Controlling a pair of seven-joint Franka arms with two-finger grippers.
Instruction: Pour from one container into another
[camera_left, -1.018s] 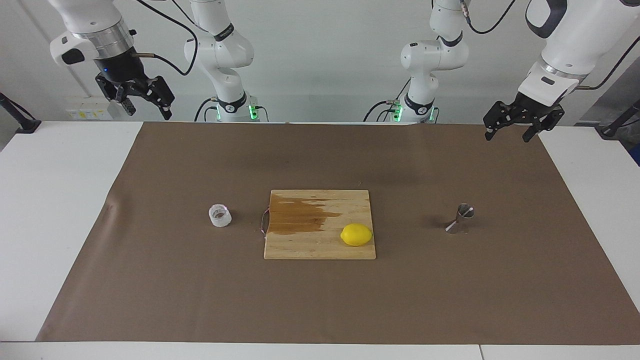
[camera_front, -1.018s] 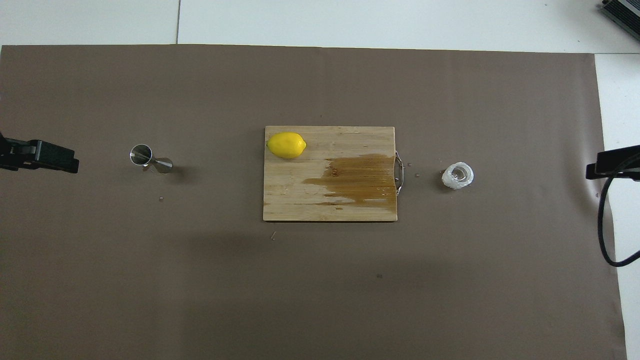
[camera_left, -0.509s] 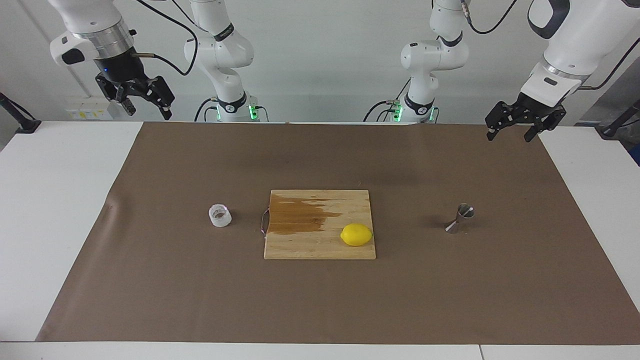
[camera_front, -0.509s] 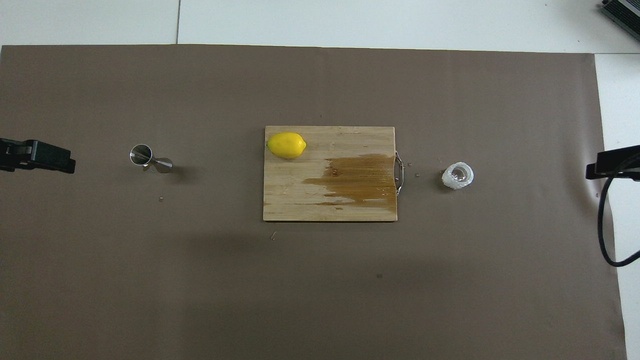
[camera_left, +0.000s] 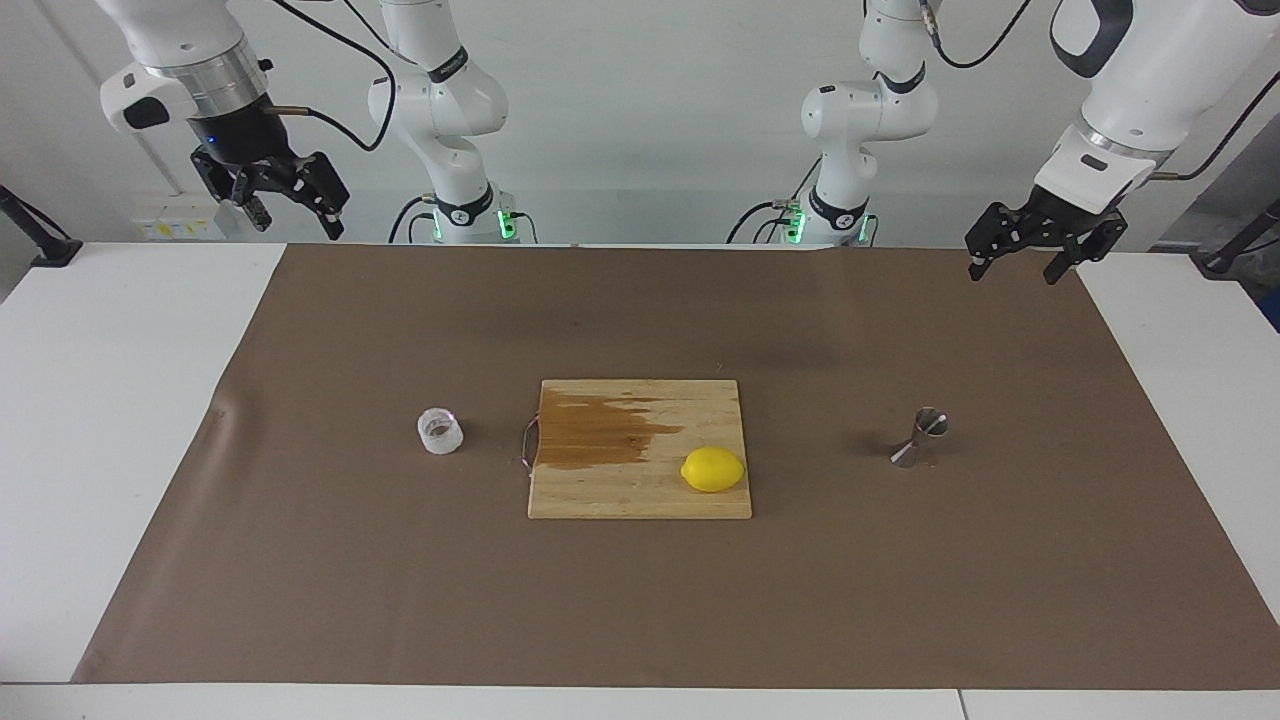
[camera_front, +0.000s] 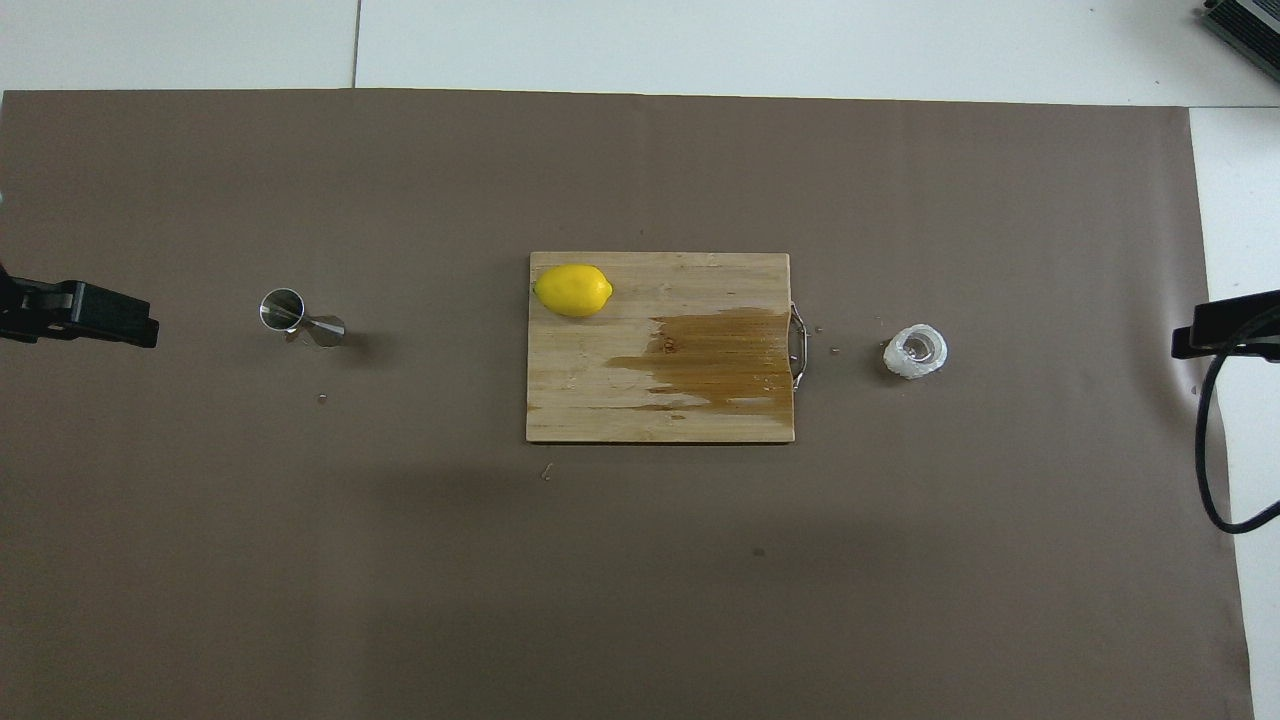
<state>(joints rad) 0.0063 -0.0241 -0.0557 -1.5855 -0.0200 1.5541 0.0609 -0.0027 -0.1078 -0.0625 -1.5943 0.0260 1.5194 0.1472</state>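
Observation:
The small clear textured glass cup (camera_left: 440, 431) stands on the brown mat beside the cutting board's handle, toward the right arm's end; it also shows in the overhead view (camera_front: 915, 351). The steel jigger (camera_left: 920, 437) stands on the mat toward the left arm's end, and shows in the overhead view (camera_front: 300, 318). My left gripper (camera_left: 1012, 272) hangs open and empty in the air over the mat's corner by its base, well away from the jigger. My right gripper (camera_left: 298, 225) hangs open and empty, raised over the table's edge by its base, well away from the cup.
A wooden cutting board (camera_left: 600, 490) lies mid-mat with a brown wet stain (camera_left: 600, 432) and a yellow lemon (camera_left: 713, 469) on it. The gripper tips show at the overhead view's sides: left gripper (camera_front: 100, 318), right gripper (camera_front: 1225, 328).
The left gripper has wavered slightly in place. The cup, jigger, lemon and right gripper have not moved.

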